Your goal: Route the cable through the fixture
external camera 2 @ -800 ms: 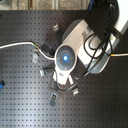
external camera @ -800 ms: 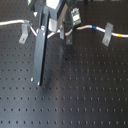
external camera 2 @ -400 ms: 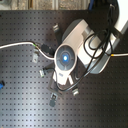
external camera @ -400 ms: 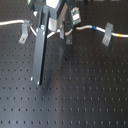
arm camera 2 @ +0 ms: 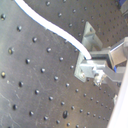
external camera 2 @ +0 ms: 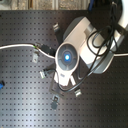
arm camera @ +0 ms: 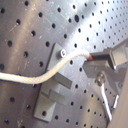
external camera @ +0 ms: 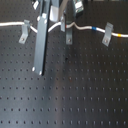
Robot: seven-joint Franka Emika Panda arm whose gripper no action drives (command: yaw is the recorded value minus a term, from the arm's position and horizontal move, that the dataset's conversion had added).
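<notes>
Cable (arm camera: 35, 80), a light, limp braided cord, crosses the first wrist view's middle above a fixture clip (arm camera: 50, 97); the gripper (arm camera: 102, 62) pinches it partway along, jaws nearly closed, the sensible hold.

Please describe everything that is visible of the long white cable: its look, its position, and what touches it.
The long thin white cable looks braided and flexible in the first wrist view. In the first exterior view it runs across the far side of the black perforated board, wavy, past small grey metal clips, with a short blue band and a yellow band. The gripper is shut on it, and it passes over one clip.
</notes>
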